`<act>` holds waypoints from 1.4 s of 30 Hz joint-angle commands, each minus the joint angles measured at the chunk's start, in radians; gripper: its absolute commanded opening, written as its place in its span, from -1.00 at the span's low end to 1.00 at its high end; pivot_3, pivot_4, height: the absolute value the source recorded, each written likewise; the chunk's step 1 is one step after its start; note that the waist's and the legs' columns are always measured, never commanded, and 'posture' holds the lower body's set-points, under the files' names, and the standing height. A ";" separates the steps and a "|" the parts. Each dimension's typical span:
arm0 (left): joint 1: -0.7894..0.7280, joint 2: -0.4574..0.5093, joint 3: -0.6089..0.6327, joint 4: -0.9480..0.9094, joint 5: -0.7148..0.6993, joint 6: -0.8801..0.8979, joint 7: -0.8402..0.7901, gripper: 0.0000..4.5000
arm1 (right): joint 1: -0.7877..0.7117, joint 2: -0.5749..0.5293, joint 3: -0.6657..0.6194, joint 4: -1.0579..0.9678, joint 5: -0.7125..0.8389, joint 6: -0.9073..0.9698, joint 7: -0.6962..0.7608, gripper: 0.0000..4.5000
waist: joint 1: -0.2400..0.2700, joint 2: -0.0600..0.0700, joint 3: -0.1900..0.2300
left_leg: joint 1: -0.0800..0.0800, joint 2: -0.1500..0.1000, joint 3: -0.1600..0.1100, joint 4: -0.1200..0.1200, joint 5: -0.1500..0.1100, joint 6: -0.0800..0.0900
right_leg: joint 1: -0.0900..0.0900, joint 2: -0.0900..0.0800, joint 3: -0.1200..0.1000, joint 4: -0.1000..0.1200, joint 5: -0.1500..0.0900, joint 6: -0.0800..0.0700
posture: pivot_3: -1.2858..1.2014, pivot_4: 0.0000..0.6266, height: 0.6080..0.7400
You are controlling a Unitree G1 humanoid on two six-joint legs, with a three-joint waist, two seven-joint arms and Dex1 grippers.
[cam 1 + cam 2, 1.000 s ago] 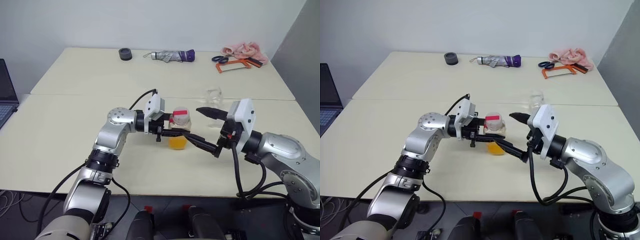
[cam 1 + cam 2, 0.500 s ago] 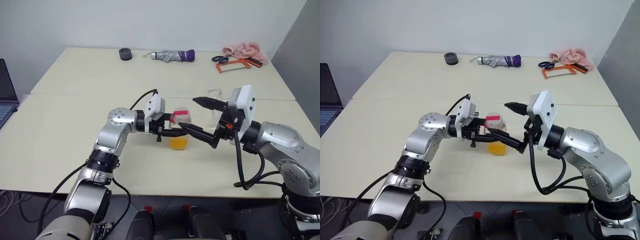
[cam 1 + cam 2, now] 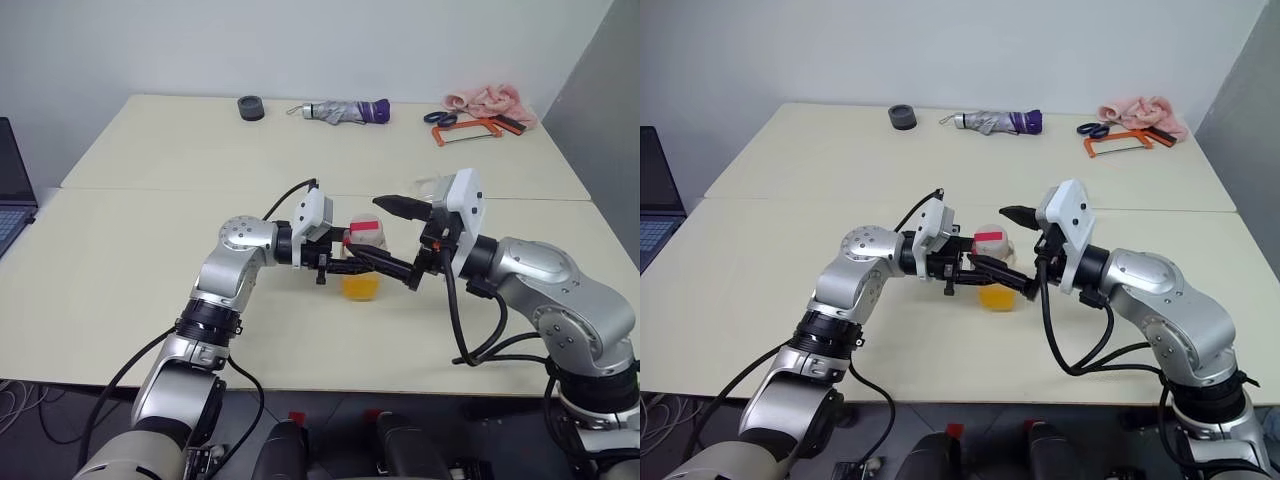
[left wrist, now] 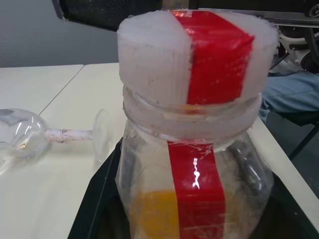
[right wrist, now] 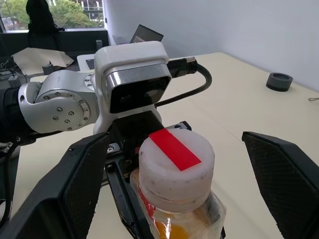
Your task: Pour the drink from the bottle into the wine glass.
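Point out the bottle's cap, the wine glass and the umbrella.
bottle cap (image 5: pixel 175 164), right wrist view, on its white top beside the red stripe
wine glass (image 4: pixel 70 134), left wrist view, on its stem
umbrella (image 3: pixel 992 121), right eye view, on its grey folded canopy

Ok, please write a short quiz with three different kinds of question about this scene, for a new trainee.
1. True or false: the cap is already off the bottle.
2. Which gripper is shut on the bottle? A) left gripper B) right gripper C) neither
3. Fill in: the right gripper's open fingers stand one on each side of the bottle's ____.

Key
1. False: the white cap with its red stripe sits on the bottle's neck.
2. A: the left gripper clamps the bottle, which holds some orange drink at the bottom.
3. Cap. The wine glass waits on the table behind.
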 commanded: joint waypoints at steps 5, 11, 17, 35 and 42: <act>-0.005 -0.008 0.000 -0.038 -0.019 -0.008 0.003 -0.20 | -0.032 0.003 0.025 0.001 -0.021 -0.014 0.023 1.00 | 0.000 0.000 0.000 | 0.000 0.000 0.000 0.000 0.000 0.000 | 0.000 0.000 0.000 0.000 0.000 0.000 | 0.03 -0.52 1.00; -0.004 -0.009 -0.001 -0.039 -0.018 -0.008 0.004 -0.20 | -0.040 0.009 0.036 0.015 -0.042 -0.009 0.020 0.92 | 0.000 0.000 0.000 | 0.000 0.000 0.000 0.000 0.000 0.000 | 0.000 0.000 0.000 0.000 0.000 0.000 | 0.03 -0.52 1.00; -0.003 -0.009 -0.001 -0.039 -0.017 -0.009 0.005 -0.20 | -0.041 0.011 0.047 0.018 -0.053 -0.010 0.026 0.10 | 0.000 0.000 0.000 | 0.000 0.000 0.000 0.000 0.000 0.000 | 0.000 0.000 0.000 0.000 0.000 0.000 | 0.03 -0.52 1.00; 0.018 -0.007 -0.005 -0.063 -0.024 0.002 0.013 -0.20 | 0.043 0.108 -0.045 -0.025 -0.026 -0.143 -0.010 -0.20 | 0.000 0.000 0.000 | 0.000 0.000 0.000 0.000 0.000 0.000 | 0.000 0.000 0.000 0.000 0.000 0.000 | 0.03 -0.52 1.00; 0.023 -0.003 -0.004 -0.069 -0.025 0.003 0.019 -0.20 | 0.075 0.116 -0.154 -0.069 0.091 -0.064 -0.096 -0.23 | 0.000 0.000 0.000 | 0.000 0.000 0.000 0.000 0.000 0.000 | 0.000 0.000 0.000 0.000 0.000 0.000 | 0.03 -0.52 1.00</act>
